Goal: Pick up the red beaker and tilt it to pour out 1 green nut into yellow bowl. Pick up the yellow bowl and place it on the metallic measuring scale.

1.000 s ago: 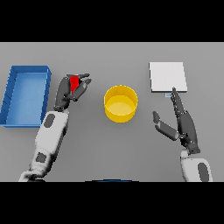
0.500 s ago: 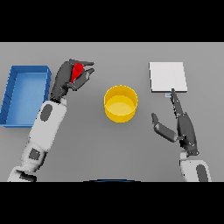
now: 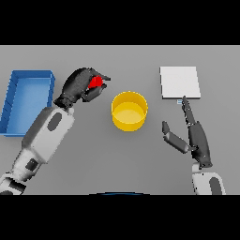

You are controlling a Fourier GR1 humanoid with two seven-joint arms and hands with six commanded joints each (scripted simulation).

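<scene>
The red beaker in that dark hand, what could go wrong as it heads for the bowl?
The red beaker is mostly hidden by the left hand's fingers, so it might slip. It sits left of the yellow bowl, not over it; tilting now could drop the nut on the table.

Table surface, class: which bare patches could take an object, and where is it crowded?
Free: grey table in front of the yellow bowl, between both arms. Crowded: between the left hand holding the red beaker and the bowl.

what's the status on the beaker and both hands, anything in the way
Left hand shut on red beaker, raised left of yellow bowl. Right hand open, idle near scale. Path to bowl unobstructed.
</scene>
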